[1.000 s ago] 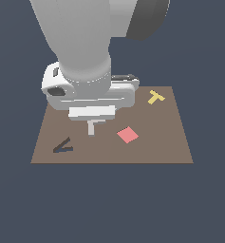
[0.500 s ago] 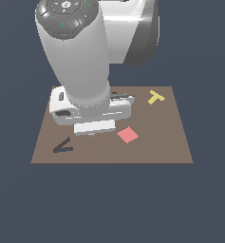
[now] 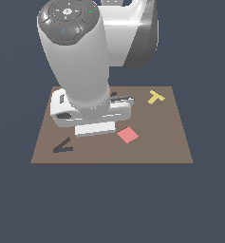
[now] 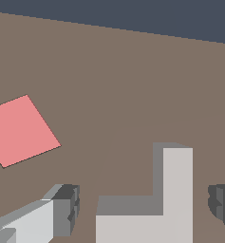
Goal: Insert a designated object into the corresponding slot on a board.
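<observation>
Grey L-piece (image 4: 168, 209) sits between the spread fingertips (image 4: 64, 211), with bare board (image 4: 133, 80) showing in a gap on each side, so the jaws stand clear of it. Pink square (image 4: 21, 130) lies off beside one finger, apart from it, not blocking. In the exterior view the arm body hides the board's middle; yellow T (image 3: 155, 98) and dark V mark (image 3: 62, 147) sit well apart near opposite corners, with open mat around them.

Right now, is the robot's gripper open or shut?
Open. In the wrist view the gripper has one finger on each side of the grey L-shaped piece, with brown board showing in the gaps between.
</observation>
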{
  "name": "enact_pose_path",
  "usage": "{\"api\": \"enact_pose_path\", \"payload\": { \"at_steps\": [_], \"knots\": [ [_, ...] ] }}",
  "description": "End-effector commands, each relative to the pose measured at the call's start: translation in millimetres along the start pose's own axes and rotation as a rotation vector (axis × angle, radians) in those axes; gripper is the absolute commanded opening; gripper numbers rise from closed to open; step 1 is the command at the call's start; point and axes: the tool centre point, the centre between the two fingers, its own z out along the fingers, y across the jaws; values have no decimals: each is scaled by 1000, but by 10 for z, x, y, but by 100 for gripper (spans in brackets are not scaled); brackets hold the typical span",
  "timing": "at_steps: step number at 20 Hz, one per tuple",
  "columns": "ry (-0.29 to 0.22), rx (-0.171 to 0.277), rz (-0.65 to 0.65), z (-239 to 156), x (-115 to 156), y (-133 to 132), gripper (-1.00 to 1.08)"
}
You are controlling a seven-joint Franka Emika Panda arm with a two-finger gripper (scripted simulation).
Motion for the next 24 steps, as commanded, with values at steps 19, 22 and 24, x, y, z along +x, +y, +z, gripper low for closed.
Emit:
{"api": "enact_pose_path", "payload": {
  "at_steps": [19, 22, 24],
  "knots": [
    [0, -1, 2, 169, -3, 12, -100],
    [0, 0, 0, 129, 0, 1, -100],
    [-1, 0, 0, 148, -4, 3, -100]
  ]
}}
